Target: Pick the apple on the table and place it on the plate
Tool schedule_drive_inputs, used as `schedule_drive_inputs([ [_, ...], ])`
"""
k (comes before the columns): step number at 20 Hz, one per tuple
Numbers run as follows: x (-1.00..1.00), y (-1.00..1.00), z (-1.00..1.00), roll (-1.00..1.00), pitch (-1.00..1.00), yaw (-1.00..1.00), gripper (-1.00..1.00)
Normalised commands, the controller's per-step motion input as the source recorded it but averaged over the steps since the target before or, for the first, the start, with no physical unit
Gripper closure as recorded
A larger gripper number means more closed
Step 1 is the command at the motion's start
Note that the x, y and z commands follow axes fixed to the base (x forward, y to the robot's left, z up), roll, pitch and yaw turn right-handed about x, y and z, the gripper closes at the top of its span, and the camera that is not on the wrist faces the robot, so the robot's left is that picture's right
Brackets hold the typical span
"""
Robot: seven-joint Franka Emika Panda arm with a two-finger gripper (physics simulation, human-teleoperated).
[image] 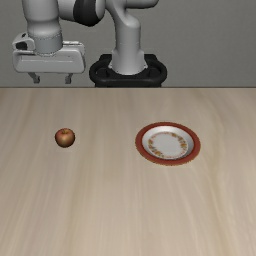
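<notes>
While the apple (65,137) lies on the wooden table (120,215), the gripper (51,80) hangs over the far edge of the table, at about eleven o'clock from the apple and well apart from it. Its two short fingers (35,79) point downward and stand spread wide, so the hand is not closed on any thing. The apple is small and reddish brown, and it rests on the bare wood at nine o'clock from the plate (141,143), well apart from it. The plate is round, white in the middle, with a red patterned rim, and it lies flat on the table. The dark base (128,72) of the robot stands at twelve o'clock of the table, and the gripper is at nine o'clock from this base.
</notes>
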Motion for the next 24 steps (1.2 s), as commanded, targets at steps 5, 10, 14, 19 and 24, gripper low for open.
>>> schedule_drive_inputs([
  [5, 0.20, 0.20, -0.60, 0.00, 0.00, 0.00, -1.00],
  [10, 0.00, 0.00, -1.00, 0.00, 0.00, 0.00, -1.00],
  [14, 0.00, 0.00, -1.00, 0.00, 0.00, 0.00, -1.00],
  [19, -0.20, 0.00, -0.80, 0.00, 0.00, 0.00, -1.00],
  [24, 0.00, 0.00, -0.20, 0.00, 0.00, 0.00, 1.00],
])
